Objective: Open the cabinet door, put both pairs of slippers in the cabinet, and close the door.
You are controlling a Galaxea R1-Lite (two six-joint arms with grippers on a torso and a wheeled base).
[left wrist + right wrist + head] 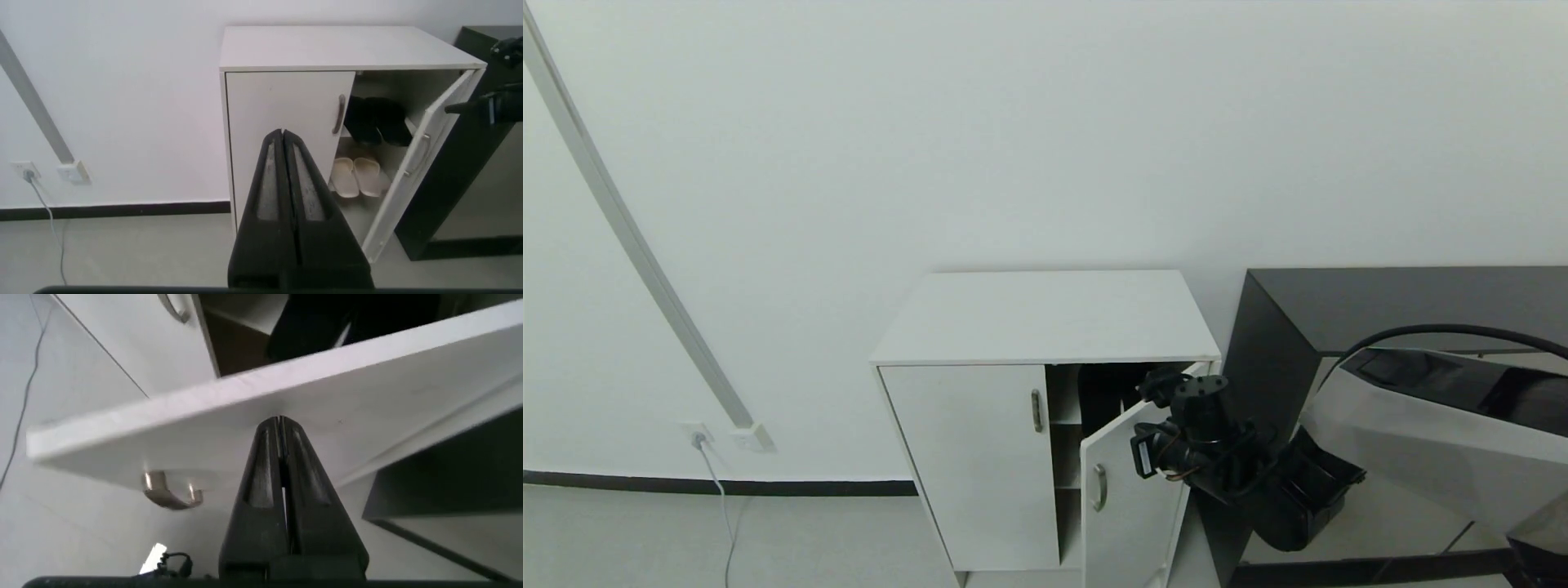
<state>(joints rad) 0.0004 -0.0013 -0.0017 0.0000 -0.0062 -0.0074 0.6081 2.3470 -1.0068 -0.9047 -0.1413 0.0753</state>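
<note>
White wall [1045,122] and pale floor [809,539] frame a white cabinet [1045,318] at the lower middle of the head view. Its left-hand door [968,457] is shut, and its right-hand door [1127,498] stands partly open, hinged on the cabinet's right side with its free edge and handle [1099,487] swung out toward the lower middle of the frame.

Both pairs lie inside. The black slippers [377,121] sit on the upper shelf and the pale slippers [355,175] on the shelf below, so by my reading closing the door is the step left.

The right pincer [1158,382] is closed on nothing. It sits at the top edge of the open door, right of the handle and nearer the hinge side. In the right wrist view its tips [280,423] appear to meet that edge, though contact cannot be confirmed.

The door slab stands upright, and its top edge runs from lower left to upper right in the head view. From the pincer, the cabinet opening lies up and to the left in that frame, so a closing push would likely go that way, across the door's face rather than along its edge.

The left pincer [283,135] is also closed and empty. It is well back from the cabinet and pointed at the shut door, so the right arm is clearly the nearer one.
</note>
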